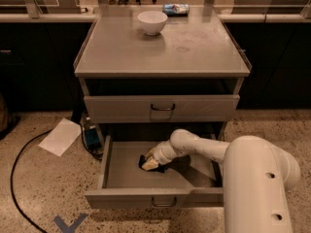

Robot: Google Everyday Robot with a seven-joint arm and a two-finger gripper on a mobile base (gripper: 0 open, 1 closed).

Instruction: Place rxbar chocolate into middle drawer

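The rxbar chocolate (145, 162) is seen as a dark sliver low inside the open middle drawer (121, 177), near the middle of its floor and right at the tip of the hand (151, 160). Whether the hand is pinching the bar or is spread off it cannot be told. The placing step is judged to be in hand and nearly done. What is called for next is that the bar be let go, if it is not already, and the hand be lifted clear of the drawer's front wall and of the shut drawer above (160, 108). The arm (199, 148) is stretched down into the drawer from the pale body at the view's lower right, with the wrist bent towards the floor
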